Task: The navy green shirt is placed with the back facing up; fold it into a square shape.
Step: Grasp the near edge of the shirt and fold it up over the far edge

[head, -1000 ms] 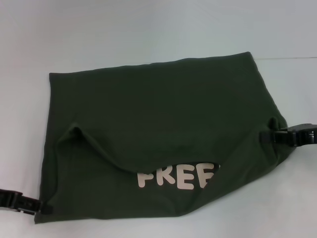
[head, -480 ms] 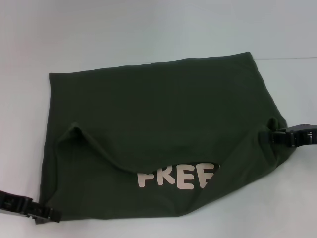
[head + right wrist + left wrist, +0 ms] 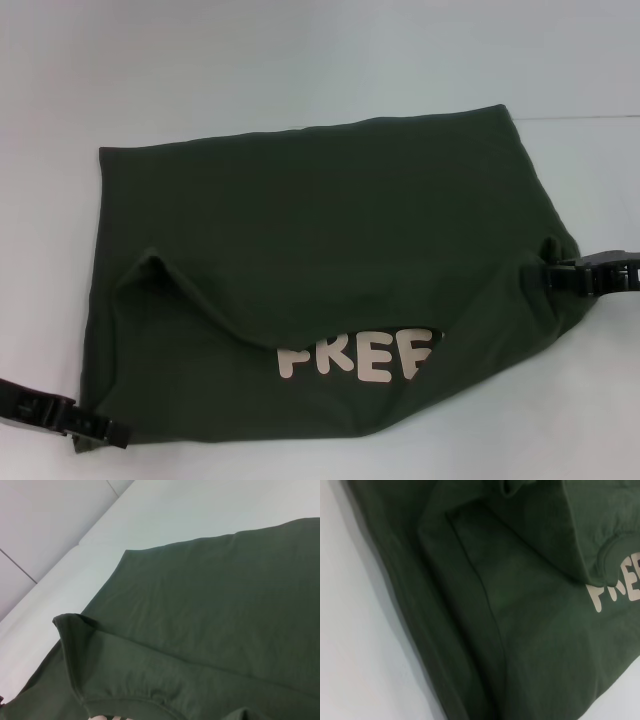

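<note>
Since a second ago the left pincer [image 3: 105,432] has slid inward along the near edge, its black tip now reaching farther onto the near-left corner of the navy green shirt [image 3: 320,250]; the right pincer [image 3: 553,277] has barely shifted. The shirt lies partly folded on the white worktop [image 3: 300,60], a folded-over layer covering most of it and pale letters [image 3: 360,358] showing below that layer's edge. The right pincer sits at the shirt's right edge, where the cloth bunches around its tip. The right pincer is clamped on the cloth; the left one is open.
</note>
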